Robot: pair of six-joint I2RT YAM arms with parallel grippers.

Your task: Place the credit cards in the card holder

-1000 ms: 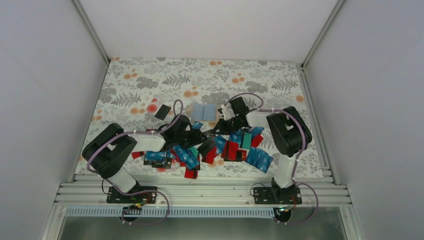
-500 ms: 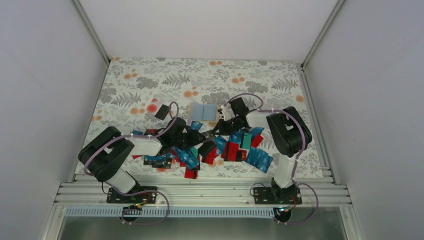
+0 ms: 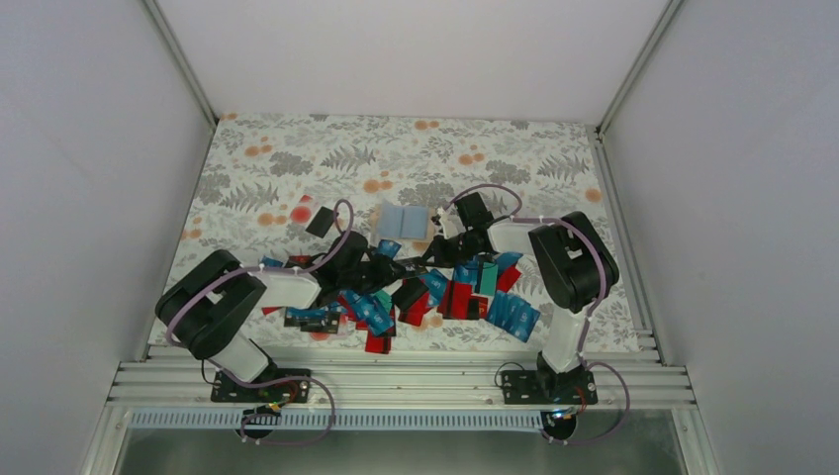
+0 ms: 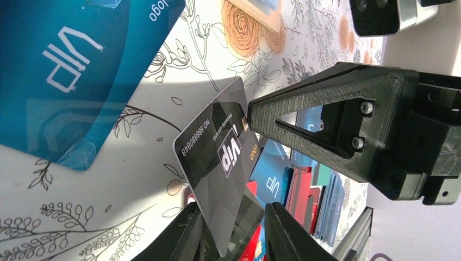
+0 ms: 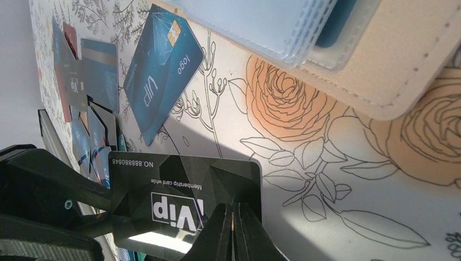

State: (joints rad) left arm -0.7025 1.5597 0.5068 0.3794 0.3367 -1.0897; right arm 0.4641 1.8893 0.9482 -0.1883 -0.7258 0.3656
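A black VIP card hangs tilted just above the table between both grippers. My right gripper is shut on one edge of this black card; its fingers reach in from the right in the left wrist view. My left gripper is open, its two fingers standing either side of the card's lower end. The beige card holder lies open just beyond, its clear sleeves showing. From above, the holder sits behind the two meeting grippers.
A blue VIP card lies flat by the holder. A heap of blue, red and teal cards covers the near middle of the flowered table. A lone black card lies to the left. An aluminium rail borders the near edge.
The left arm has shifted slightly back and left, its gripper staying at the black card. The right arm has hardly moved and keeps its hold.
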